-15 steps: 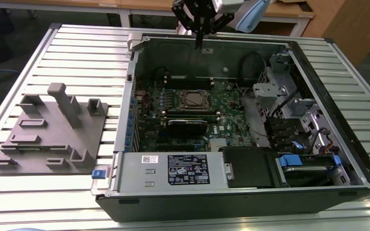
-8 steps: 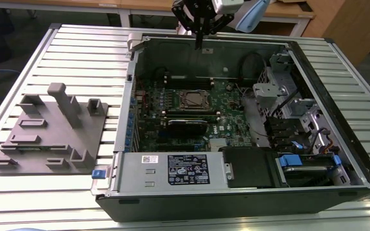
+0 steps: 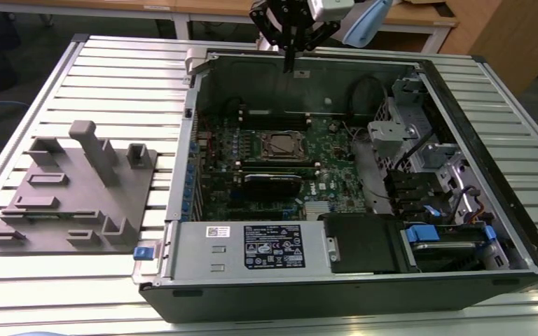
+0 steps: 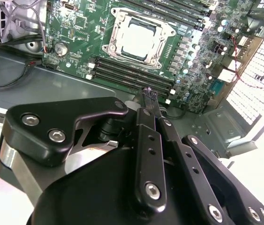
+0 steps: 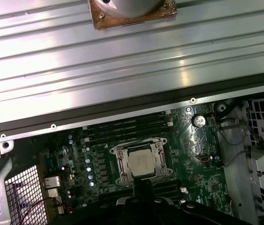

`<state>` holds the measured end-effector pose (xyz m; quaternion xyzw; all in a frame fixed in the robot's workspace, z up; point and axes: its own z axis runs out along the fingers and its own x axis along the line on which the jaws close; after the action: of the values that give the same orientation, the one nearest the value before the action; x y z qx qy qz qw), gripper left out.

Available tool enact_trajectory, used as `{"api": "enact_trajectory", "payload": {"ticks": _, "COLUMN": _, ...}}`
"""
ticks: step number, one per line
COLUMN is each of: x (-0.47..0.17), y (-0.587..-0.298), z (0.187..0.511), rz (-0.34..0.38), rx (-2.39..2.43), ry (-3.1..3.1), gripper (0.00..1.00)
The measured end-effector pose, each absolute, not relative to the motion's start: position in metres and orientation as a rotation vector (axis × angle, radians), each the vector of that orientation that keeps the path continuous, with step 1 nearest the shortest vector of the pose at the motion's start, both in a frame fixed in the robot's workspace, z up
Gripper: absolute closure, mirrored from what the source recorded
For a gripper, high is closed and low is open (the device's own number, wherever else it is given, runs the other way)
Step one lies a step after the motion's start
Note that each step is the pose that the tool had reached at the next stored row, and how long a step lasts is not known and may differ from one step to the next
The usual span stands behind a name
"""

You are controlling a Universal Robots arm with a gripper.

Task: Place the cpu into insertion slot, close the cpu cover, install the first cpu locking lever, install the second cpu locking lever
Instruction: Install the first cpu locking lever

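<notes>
Viewed across the exterior view from its left to its right: grey moulded fixture block point(image 3: 75, 192) lying on the slatted metal table point(image 3: 120, 63), well apart from the work; open computer case point(image 3: 363, 280) beside it, with grey labelled power-supply box point(image 3: 250, 248) along the near edge and blue-tabbed drive bays point(image 3: 442, 234) toward the exterior view's right. Green circuit board point(image 3: 330, 171) on the case floor, insertion slot point(image 3: 282, 145) near its middle. In both wrist views, cpu point(image 4: 139, 40) seated flat inside the slot, silver-grey top exposed. Cpu cover point(image 4: 162, 29) lying down around the chip, its window framing the metal top; locking levers too fine to judge. Long black memory slots point(image 4: 127, 72) just beside the socket. Gripper point(image 3: 291, 66) poised above the far wall of the case, clear of the board, fingers point(image 4: 149, 101) pressed together to a narrow tip, nothing between them.
</notes>
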<state>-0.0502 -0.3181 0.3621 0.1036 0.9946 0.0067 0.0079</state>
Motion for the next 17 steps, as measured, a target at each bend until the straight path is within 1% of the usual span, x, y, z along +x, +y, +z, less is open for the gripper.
{"api": "enact_trajectory", "payload": {"ticks": 17, "x": -0.0502, "y": -0.3181, "z": 0.3560, "rz": 0.023, "rx": 0.324, "ry": 3.109, "gripper": 0.90}}
